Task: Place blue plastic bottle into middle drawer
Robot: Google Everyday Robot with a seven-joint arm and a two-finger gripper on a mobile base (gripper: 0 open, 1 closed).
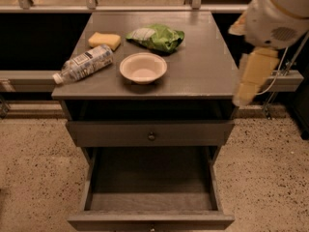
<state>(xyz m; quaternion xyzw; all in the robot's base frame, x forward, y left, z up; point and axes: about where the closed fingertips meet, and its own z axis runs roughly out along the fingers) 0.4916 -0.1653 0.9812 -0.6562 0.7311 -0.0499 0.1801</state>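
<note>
The blue plastic bottle (84, 63) lies on its side at the left edge of the grey cabinet top (203, 66), white cap pointing left. The middle drawer (149, 180) is pulled open below, its dark floor bare. Above it the top drawer with a round dark knob is partly open. My gripper (241, 96) hangs at the cabinet's right edge, pale yellow, under the white arm (277, 13). It is far right of the bottle and holds nothing that I can see.
A white bowl (143, 67) sits mid-top, right of the bottle. A yellow sponge (105, 40) and a green snack bag (157, 36) lie behind it. A railing (43, 76) runs behind the cabinet. Speckled floor (34, 168) surrounds the cabinet.
</note>
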